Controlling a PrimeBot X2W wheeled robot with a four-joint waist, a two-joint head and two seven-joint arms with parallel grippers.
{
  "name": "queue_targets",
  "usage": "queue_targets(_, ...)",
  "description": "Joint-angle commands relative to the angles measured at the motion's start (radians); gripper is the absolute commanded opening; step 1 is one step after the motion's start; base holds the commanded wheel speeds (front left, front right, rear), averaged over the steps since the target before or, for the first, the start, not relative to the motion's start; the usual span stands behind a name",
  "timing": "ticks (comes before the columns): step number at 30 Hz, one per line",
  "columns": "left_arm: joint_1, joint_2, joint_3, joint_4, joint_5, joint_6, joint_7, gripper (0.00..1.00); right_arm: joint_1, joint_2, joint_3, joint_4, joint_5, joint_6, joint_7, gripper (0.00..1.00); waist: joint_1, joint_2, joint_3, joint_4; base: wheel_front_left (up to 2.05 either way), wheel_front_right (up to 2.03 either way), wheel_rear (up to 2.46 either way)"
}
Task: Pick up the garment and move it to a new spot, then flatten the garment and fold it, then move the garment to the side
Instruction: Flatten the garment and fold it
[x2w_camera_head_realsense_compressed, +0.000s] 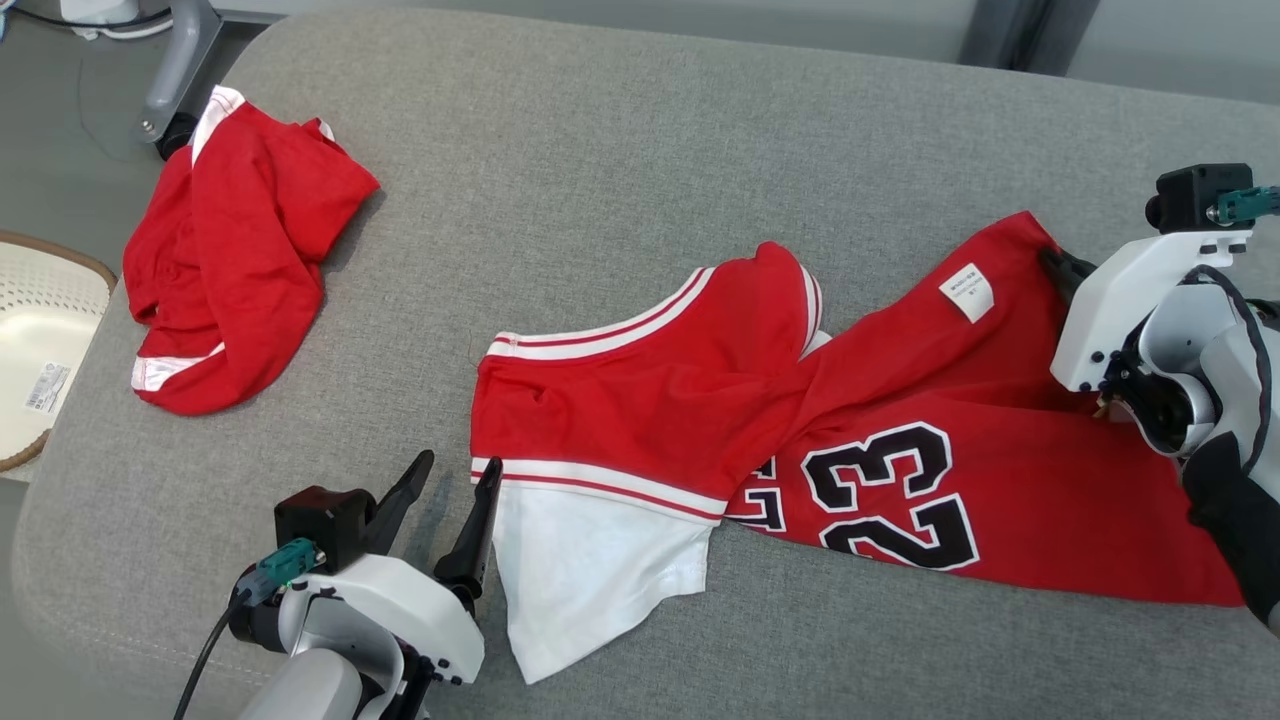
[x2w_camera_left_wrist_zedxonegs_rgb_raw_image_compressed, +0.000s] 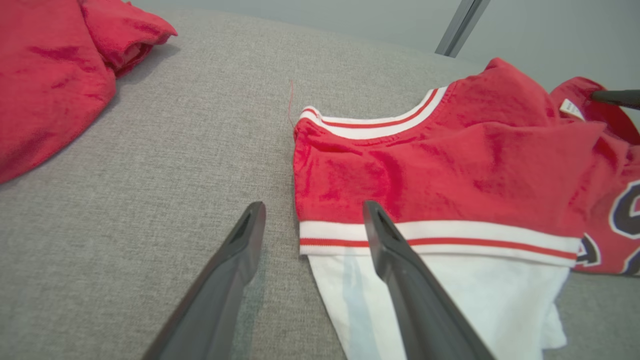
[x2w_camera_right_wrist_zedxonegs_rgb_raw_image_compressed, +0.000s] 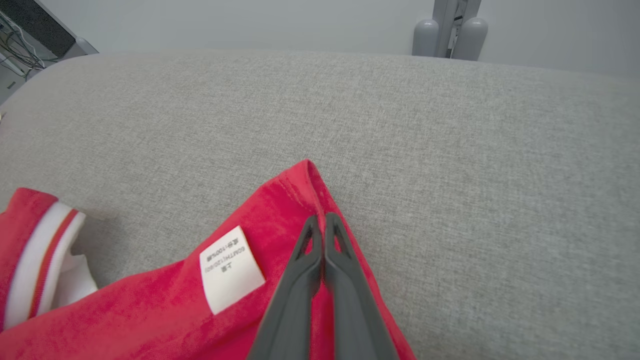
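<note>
Head view, shirt: the red shirt (x2w_camera_head_realsense_compressed: 900, 400) lies twisted across the grey cushion (x2w_camera_head_realsense_compressed: 600, 150).
Head view, left gripper: the left gripper (x2w_camera_head_realsense_compressed: 457, 468) is wide open and holds nothing.
Left wrist view, fingers: one is over the shirt's striped edge and one is over bare cushion.
Right wrist view, right gripper: the right gripper (x2w_camera_right_wrist_zedxonegs_rgb_raw_image_compressed: 322, 220) is pinched tight on the shirt's corner, beside the white tag (x2w_camera_right_wrist_zedxonegs_rgb_raw_image_compressed: 231, 267).
Feel: I think it is soft, light and floppy, so it will sag.
Best hold: probably the corners and the striped edge.
</note>
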Motion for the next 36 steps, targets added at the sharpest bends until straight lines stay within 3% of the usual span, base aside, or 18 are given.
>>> queue_targets(1, -0.003, 0.008, 0.001, 0.006, -0.007, -0.002, -0.002, 1.0, -0.011, -0.006, 0.015, -0.003, 0.014, 0.0, -0.018, 0.0, 0.0, 0.0, -0.017, -0.011, 0.0, 0.0, 0.0)
queue_targets(8, 0.031, 0.029, 0.008, 0.012, -0.018, 0.013, 0.009, 1.0, 0.031, 0.001, 0.088, -0.06, 0.095, 0.0, -0.015, 0.0, 0.0, 0.0, -0.107, -0.066, 0.0, 0.0, 0.0)
queue_targets(14, 0.074, 0.065, 0.017, -0.013, -0.028, 0.033, 0.036, 1.0, 0.068, -0.045, 0.134, -0.183, 0.195, 0.0, 0.02, 0.0, 0.0, 0.0, -0.186, -0.129, 0.0, 0.0, 0.0)
queue_targets(23, 0.142, 0.093, 0.027, -0.062, -0.05, 0.061, 0.067, 1.0, 0.17, -0.149, 0.127, -0.416, 0.364, 0.0, 0.08, 0.0, 0.0, 0.0, -0.245, -0.205, 0.0, 0.0, 0.0)
queue_targets(24, 0.159, 0.099, 0.029, -0.07, -0.054, 0.068, 0.074, 1.0, 0.207, -0.18, 0.127, -0.502, 0.41, 0.0, 0.101, 0.0, 0.0, 0.0, -0.258, -0.222, 0.0, 0.0, 0.0)
queue_targets(30, 0.182, 0.114, 0.033, -0.092, -0.065, 0.08, 0.089, 1.0, 0.35, -0.293, 0.096, -0.712, 0.52, 0.0, 0.135, 0.0, 0.0, 0.0, -0.283, -0.248, 0.0, 0.0, 0.0)
queue_targets(36, 0.206, 0.121, 0.032, -0.107, -0.071, 0.087, 0.093, 1.0, 0.494, -0.4, 0.066, -0.825, 0.578, 0.0, 0.168, 0.0, 0.0, 0.0, -0.295, -0.257, 0.0, 0.0, 0.0)
